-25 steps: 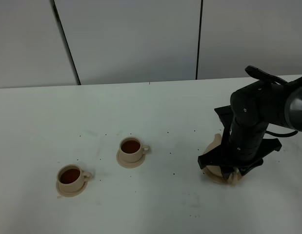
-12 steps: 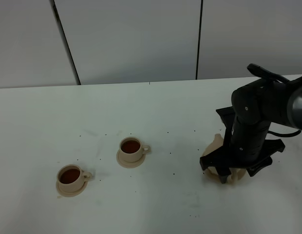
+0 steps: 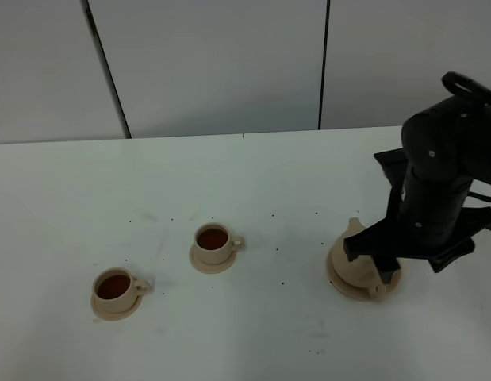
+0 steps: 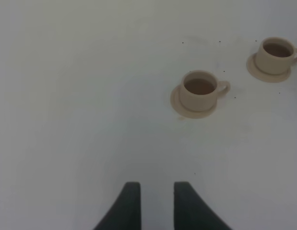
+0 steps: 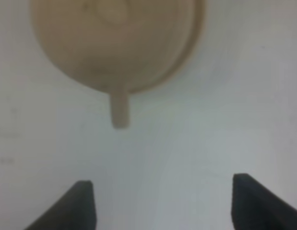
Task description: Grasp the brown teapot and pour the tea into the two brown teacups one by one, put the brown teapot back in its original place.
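My white table (image 3: 253, 182) carries two saucers (image 3: 116, 305) (image 3: 210, 261), each under a teacup (image 3: 115, 286) (image 3: 212, 240), and a wider plate (image 3: 362, 288) bearing the teapot (image 3: 352, 258).

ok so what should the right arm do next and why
Probably just pull the right hand up and clear. Both teacups hold dark tea, and the teapot sits upright on its plate. In the right wrist view the open fingers are apart from the teapot's handle, holding nothing, so the task looks done.
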You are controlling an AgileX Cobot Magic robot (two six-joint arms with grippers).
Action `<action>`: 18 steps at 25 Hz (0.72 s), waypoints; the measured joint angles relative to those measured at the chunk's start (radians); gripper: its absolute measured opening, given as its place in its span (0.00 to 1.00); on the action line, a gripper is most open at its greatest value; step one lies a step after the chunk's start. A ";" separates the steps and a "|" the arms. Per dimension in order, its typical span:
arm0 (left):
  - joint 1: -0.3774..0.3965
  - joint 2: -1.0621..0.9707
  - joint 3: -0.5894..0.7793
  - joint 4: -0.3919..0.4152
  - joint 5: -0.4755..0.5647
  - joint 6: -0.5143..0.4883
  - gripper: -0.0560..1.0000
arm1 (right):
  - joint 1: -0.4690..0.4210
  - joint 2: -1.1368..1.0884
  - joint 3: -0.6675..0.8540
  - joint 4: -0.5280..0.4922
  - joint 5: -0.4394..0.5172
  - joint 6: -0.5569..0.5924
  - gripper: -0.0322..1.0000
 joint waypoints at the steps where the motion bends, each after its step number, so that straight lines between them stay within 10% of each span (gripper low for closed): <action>1: 0.000 0.000 0.000 0.000 0.000 0.000 0.28 | 0.000 -0.008 0.000 -0.002 0.009 0.004 0.59; 18: 0.000 0.000 0.000 0.000 0.000 0.000 0.28 | -0.298 -0.255 0.230 0.025 -0.018 -0.094 0.59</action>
